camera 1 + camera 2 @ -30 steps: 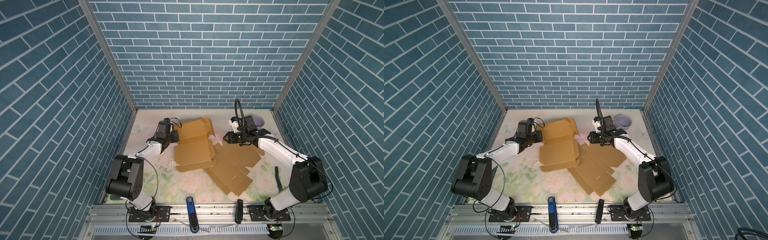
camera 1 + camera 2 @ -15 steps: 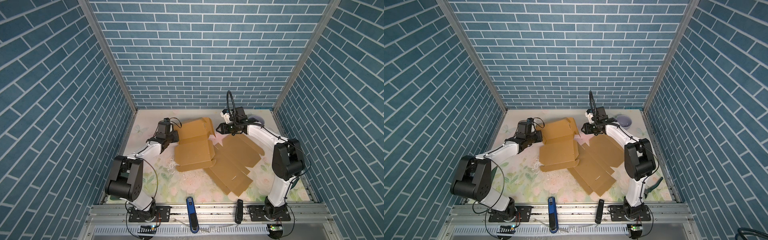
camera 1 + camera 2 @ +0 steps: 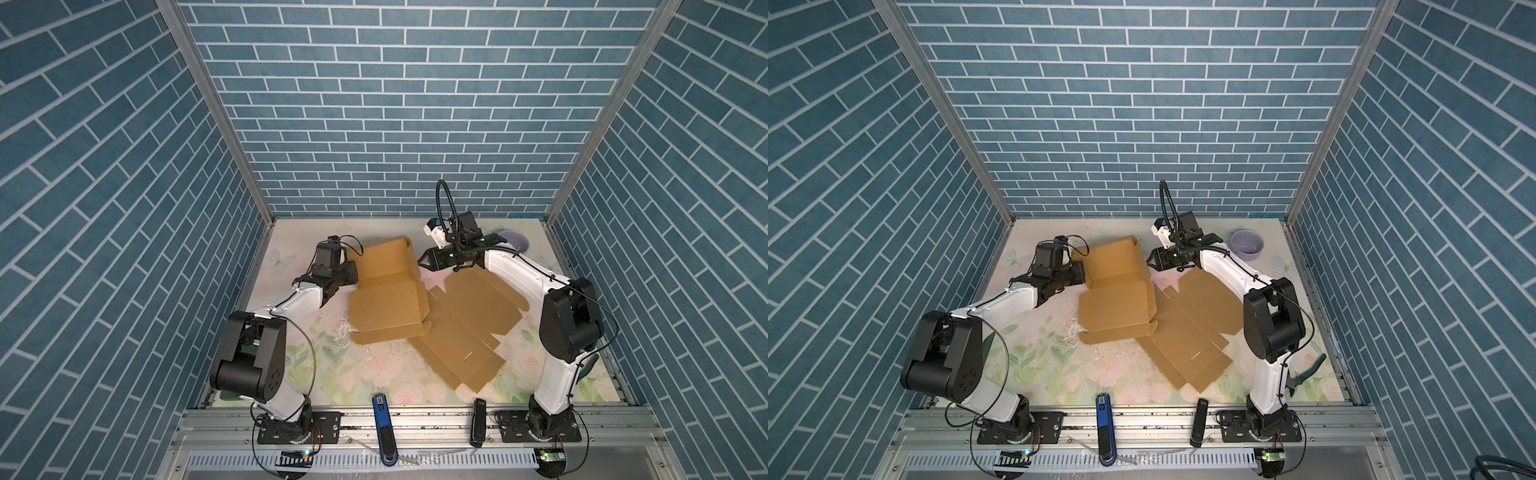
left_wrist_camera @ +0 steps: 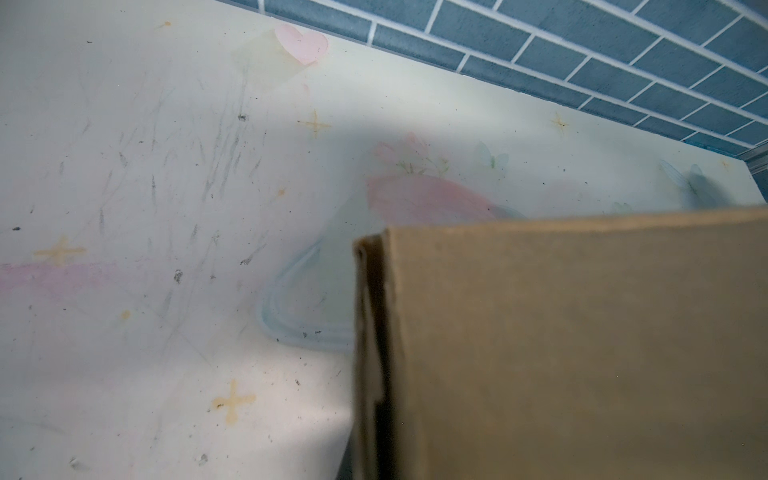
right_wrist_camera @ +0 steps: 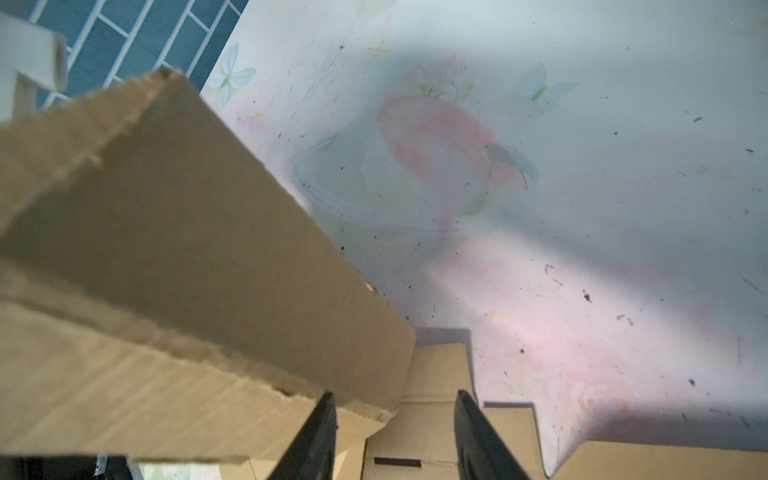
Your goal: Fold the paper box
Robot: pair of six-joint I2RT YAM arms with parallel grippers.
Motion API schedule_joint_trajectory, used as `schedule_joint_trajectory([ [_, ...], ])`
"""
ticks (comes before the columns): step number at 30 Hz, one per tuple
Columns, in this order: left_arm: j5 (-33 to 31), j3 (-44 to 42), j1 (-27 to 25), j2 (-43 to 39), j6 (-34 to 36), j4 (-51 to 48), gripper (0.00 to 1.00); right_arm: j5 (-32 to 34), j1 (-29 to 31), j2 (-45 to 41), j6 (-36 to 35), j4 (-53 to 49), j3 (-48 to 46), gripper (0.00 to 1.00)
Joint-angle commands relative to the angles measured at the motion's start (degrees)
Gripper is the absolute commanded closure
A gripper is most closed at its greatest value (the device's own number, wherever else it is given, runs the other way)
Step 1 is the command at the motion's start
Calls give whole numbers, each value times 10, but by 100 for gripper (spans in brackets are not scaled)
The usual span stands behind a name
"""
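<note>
Bench [image 3: 374, 374]: scuffed floral print; blue brick walls [image 3: 395, 104].
My left hand [image 3: 351, 272]: shut on paper box [image 3: 386, 299] edge.
My right hand [image 3: 426, 262]: half open, empty.

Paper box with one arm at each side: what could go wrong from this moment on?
1. The right tool is open, a corner of the raised flap just ahead of its fingers; the flat sheet lies right beneath, so closing low could catch that too.
2. The left tool seems to pinch only the left edge of the paper box; a push from the right might swing or bend it.
</note>
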Motion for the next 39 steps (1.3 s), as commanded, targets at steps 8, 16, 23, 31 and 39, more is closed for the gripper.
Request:
schedule_joint_trajectory([
  [8,17,-8,1,-4,5,21,99,-6,12,19,-47,-19,57,54],
  [16,45,-6,0,-1,25,33,99,-19,15,51,-60,-18,94,54],
  [23,57,-1,-1,8,31,32,98,-21,18,67,-68,-20,117,55],
  [31,60,14,-12,21,40,19,99,-9,29,92,-71,-20,137,59],
  [39,19,26,-26,20,39,-6,99,57,55,94,-56,8,113,62],
])
